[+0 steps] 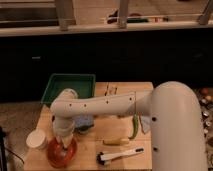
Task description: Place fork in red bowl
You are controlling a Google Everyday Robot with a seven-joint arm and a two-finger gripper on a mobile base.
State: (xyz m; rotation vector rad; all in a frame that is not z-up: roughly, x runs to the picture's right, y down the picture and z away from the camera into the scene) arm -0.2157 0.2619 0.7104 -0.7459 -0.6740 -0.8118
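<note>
The wooden bench (112, 132) carries the red bowl (62, 152) directly under the pincer (65, 145), with a white cup (37, 138) just left of it. Behind the pincer sits a green tray (71, 86); to its right lie a green pepper (134, 127), a yellow oblong item (116, 142) and a white-handled brush (119, 154).

The pincer (64, 145), down over the red bowl (54, 156), hides the fork (too blurred to pick out)
</note>
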